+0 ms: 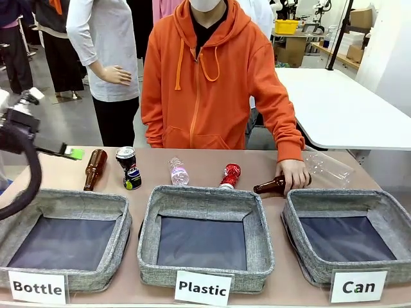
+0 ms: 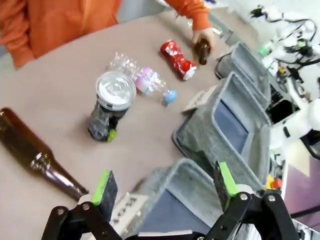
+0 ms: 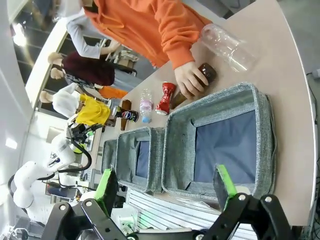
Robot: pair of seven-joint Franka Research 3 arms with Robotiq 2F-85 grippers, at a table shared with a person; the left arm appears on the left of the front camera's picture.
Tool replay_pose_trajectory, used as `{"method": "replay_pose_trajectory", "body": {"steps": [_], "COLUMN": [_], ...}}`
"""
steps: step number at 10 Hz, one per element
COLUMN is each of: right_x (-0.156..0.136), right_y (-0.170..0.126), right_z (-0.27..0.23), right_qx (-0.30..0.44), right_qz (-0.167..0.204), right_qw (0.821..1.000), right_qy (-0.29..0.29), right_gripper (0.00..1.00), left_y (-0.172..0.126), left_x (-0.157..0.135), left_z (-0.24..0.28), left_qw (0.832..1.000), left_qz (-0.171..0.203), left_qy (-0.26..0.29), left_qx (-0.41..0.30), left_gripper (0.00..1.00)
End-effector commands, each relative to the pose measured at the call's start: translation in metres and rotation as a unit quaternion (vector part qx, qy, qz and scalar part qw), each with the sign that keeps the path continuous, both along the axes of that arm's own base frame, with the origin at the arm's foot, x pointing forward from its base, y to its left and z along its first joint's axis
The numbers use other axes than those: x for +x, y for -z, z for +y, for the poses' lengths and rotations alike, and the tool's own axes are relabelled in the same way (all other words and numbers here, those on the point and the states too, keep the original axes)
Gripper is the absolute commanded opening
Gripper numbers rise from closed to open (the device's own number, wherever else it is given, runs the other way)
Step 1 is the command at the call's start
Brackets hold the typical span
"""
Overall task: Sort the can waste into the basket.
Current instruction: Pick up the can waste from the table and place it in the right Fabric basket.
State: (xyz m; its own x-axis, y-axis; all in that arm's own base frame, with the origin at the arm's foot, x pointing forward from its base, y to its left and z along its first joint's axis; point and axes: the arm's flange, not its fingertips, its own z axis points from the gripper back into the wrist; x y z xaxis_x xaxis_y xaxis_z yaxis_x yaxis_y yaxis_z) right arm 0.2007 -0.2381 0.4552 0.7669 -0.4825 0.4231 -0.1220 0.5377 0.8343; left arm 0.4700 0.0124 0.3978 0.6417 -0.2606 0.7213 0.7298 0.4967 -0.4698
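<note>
Sorting is shown as not yet begun. The dented black can (image 1: 129, 168) stands at centre left and the crushed red can (image 1: 230, 174) lies at centre, both outside the grey woven basket (image 1: 334, 200) at lower right. Fingers of the left gripper (image 2: 165, 186) and right gripper (image 3: 165, 184) are spread apart, empty.

— What stands behind the brown matte worktable (image 1: 209, 165)?
— A white rectangular table (image 1: 340, 109) to the right, on a glossy grey floor (image 1: 70, 122).
— And farther back?
— A yellow plastic bin (image 1: 286, 26), a brown cardboard box (image 1: 361, 17), and a plain white wall (image 1: 395, 58) at the right.
</note>
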Motion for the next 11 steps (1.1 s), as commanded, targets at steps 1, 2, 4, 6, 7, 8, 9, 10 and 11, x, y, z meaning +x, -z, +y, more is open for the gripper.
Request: {"method": "replay_pose_trajectory", "body": {"steps": [1,2,4,6,7,8,9,10,11], "right_x": [0.001,0.001,0.001,0.001,0.001,0.001,0.001,0.001,0.001], "right_y": [-0.003,-0.003,-0.003,-0.003,-0.003,-0.003,-0.003,-0.003,-0.003], "right_z": [-0.003,-0.003,-0.003,-0.003,-0.003,-0.003,-0.003,-0.003,-0.003], "right_qx": [-0.002,-0.002,-0.002,-0.002,-0.002,-0.002,-0.002,-0.002,-0.002], "right_qz": [-0.015,-0.015,-0.015,-0.015,-0.015,-0.015,-0.015,-0.015,-0.015], "right_qw": [1.0,1.0,1.0,1.0,1.0,1.0,1.0,1.0,1.0], "right_qy": [-0.003,-0.003,-0.003,-0.003,-0.003,-0.003,-0.003,-0.003,-0.003], "right_gripper": [1.0,1.0,1.0,1.0,1.0,1.0,1.0,1.0,1.0], "left_y": [-0.008,-0.008,-0.008,-0.007,-0.01,-0.006,0.004,0.013,0.023], "left_x": [-0.016,-0.016,-0.016,0.013,0.032,0.05,0.066,0.077,0.087], "left_z": [0.011,0.011,0.011,0.006,0.012,0.019,0.026,0.025,0.026], "left_qw": [1.0,1.0,1.0,0.999,0.995,0.991,0.986,0.974,0.96], "left_qz": [0.005,0.005,0.005,-0.033,-0.06,-0.078,-0.102,-0.137,-0.185], "left_qy": [-0.004,-0.004,-0.004,0.024,0.071,0.102,0.122,0.171,0.202], "left_qx": [0.005,0.005,0.005,-0.017,-0.034,-0.047,-0.058,-0.063,-0.056], "left_gripper": [1.0,1.0,1.0,1.0,1.0,1.0,1.0,1.0,1.0]}}
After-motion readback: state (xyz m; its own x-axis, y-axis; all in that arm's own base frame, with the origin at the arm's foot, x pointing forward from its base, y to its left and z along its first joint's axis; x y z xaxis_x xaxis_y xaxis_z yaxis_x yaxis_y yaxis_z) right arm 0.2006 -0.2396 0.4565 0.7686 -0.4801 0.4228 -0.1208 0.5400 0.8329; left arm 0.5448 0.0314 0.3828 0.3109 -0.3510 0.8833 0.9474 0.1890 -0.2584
